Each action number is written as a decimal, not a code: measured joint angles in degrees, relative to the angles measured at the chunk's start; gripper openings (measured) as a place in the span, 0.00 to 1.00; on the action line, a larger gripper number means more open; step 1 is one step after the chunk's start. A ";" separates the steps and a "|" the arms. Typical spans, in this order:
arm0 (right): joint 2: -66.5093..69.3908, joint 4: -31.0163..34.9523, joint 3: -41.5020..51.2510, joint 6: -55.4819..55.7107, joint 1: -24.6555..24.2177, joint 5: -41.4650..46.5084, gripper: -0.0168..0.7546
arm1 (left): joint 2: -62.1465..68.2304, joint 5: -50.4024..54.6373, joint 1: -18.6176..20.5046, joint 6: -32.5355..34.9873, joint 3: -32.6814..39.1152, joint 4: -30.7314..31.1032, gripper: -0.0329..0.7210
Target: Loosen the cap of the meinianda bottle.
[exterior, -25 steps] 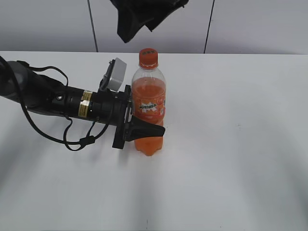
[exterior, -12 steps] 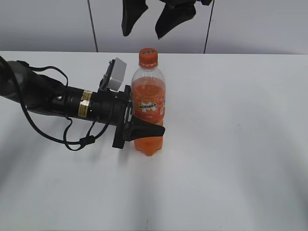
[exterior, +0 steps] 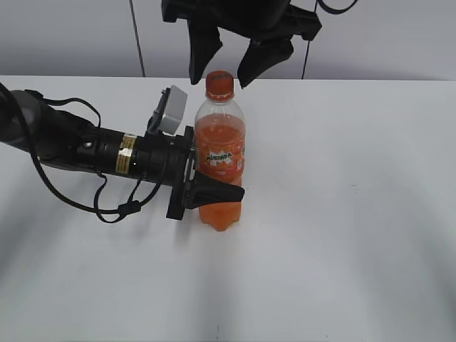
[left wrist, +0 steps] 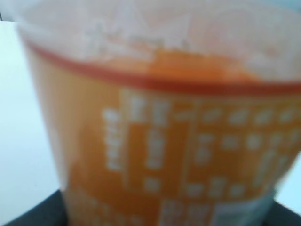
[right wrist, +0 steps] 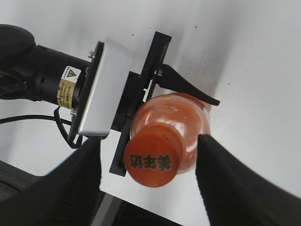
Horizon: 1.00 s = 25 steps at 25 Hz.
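The meinianda bottle (exterior: 220, 160) stands upright on the white table, full of orange drink, with its orange label facing me. Its orange cap (exterior: 219, 84) is on top, and the right wrist view shows the cap (right wrist: 152, 160) with dark lettering. My left gripper (exterior: 208, 187) lies sideways and is shut on the bottle's lower body; the left wrist view shows only the blurred bottle label (left wrist: 178, 160). My right gripper (exterior: 226, 65) hangs open from above, one finger on each side of the cap, not touching it; it also shows in the right wrist view (right wrist: 149, 186).
The white table (exterior: 342, 214) spreads right and front of the bottle. The left arm and its cables (exterior: 71, 153) lie across the table's left side. A grey panelled wall (exterior: 385, 39) stands behind.
My right gripper has come down from the top of the view and its open fingers now straddle the cap. The left gripper and the bottle have not moved.
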 joint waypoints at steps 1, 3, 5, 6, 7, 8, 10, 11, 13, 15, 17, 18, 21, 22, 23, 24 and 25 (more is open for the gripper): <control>0.00 0.13 0.07 0.00 0.00 0.00 0.64 | 0.00 0.00 0.00 -0.01 0.00 0.00 0.59; 0.00 0.33 0.11 0.02 0.00 0.00 0.64 | 0.00 0.00 0.00 -0.01 0.00 0.00 0.59; 0.00 0.32 0.11 0.02 0.00 0.00 0.64 | 0.00 0.00 0.00 -0.01 0.00 0.00 0.59; 0.00 0.32 0.11 0.02 0.00 -0.04 0.64 | 0.00 0.00 0.00 -0.06 0.00 0.00 0.59; 0.00 0.32 0.11 0.06 0.00 -0.04 0.63 | 0.00 -0.05 0.00 -0.06 0.00 0.00 0.59; 0.00 0.32 0.11 0.06 0.00 -0.04 0.61 | 0.00 -0.05 0.00 -0.06 0.00 0.00 0.59; 0.00 0.32 0.11 0.06 0.00 -0.04 0.56 | 0.00 -0.05 0.00 -0.11 0.00 0.00 0.59; 0.00 0.32 0.11 0.06 0.00 -0.04 0.53 | 0.00 -0.05 0.00 -0.11 0.00 0.00 0.59; 0.00 0.32 0.11 0.06 0.00 -0.04 0.46 | 0.00 -0.05 0.00 -0.17 0.00 0.00 0.59; 0.00 0.15 0.11 0.06 0.00 -0.04 0.42 | 0.00 -0.05 0.00 -0.17 0.00 0.00 0.59; 0.00 0.15 0.11 0.06 0.00 0.01 0.41 | 0.00 -0.05 0.00 -0.17 0.00 0.00 0.59; 0.00 0.09 0.11 0.06 0.00 0.01 0.41 | 0.00 -0.05 0.00 -0.17 0.00 0.00 0.59; 0.00 0.09 0.11 0.06 0.00 0.01 0.40 | 0.00 -0.05 0.00 -0.17 0.00 0.00 0.59; 0.00 0.09 0.11 0.06 0.00 0.06 0.40 | 0.00 -0.05 0.00 -0.17 0.00 0.00 0.59; 0.00 0.09 0.11 0.06 0.00 0.06 0.40 | 0.00 -0.05 0.00 -0.17 0.00 0.00 0.59; 0.00 0.09 0.11 0.06 0.00 0.06 0.41 | 0.00 -0.05 0.00 -0.17 0.00 0.00 0.59; 0.00 0.09 0.11 0.06 0.00 0.06 0.42 | 0.00 -0.05 0.00 -0.17 0.00 0.00 0.59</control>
